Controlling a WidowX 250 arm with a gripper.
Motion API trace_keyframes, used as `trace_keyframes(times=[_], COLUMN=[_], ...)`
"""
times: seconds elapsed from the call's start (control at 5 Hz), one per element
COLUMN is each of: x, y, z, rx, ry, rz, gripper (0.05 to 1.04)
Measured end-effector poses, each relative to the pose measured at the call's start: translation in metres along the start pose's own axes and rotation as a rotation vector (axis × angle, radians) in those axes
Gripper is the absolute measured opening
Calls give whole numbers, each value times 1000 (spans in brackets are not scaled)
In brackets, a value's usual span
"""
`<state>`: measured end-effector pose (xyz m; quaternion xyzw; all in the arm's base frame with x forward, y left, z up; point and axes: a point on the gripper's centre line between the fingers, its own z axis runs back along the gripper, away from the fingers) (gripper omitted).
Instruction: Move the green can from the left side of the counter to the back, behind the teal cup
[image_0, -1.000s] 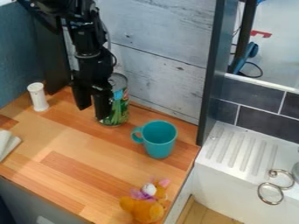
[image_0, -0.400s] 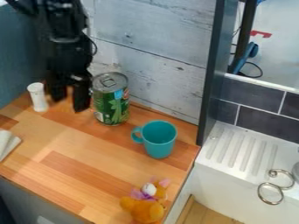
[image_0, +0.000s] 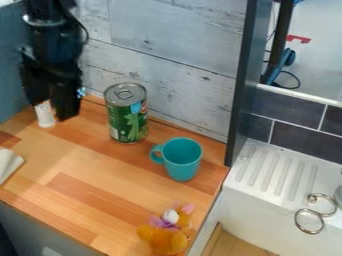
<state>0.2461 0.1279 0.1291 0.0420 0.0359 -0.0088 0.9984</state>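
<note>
At the upper left, the black gripper (image_0: 49, 110) hangs over the back left of the counter with its fingers apart. The lower part of a small white cylinder (image_0: 45, 118) shows between them, its top hidden by the gripper; whether they touch cannot be told. To the right, a green can (image_0: 127, 119) stands upright near the back wall. A teal mug (image_0: 182, 160) is upright in front of it and to the right, handle pointing left. An orange plush toy (image_0: 162, 239) lies at the front right edge.
The wooden counter (image_0: 100, 175) carries a pale folded item (image_0: 7, 164) at its left edge. A whitewashed plank wall (image_0: 180, 65) stands behind, and a dark upright panel (image_0: 242, 85) rises on the right. Beyond it is a white sink (image_0: 267, 175) with metal rings (image_0: 309, 221).
The gripper has moved left, from in front of the green can to the white cylinder, uncovering the can. The can, mug and plush toy have stayed in place.
</note>
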Motion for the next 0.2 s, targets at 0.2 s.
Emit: trace_keyframes(times=[0.2], x=[-25], y=[2], z=[28], rx=[17], ry=[-87], rz=[46], gripper=[1001])
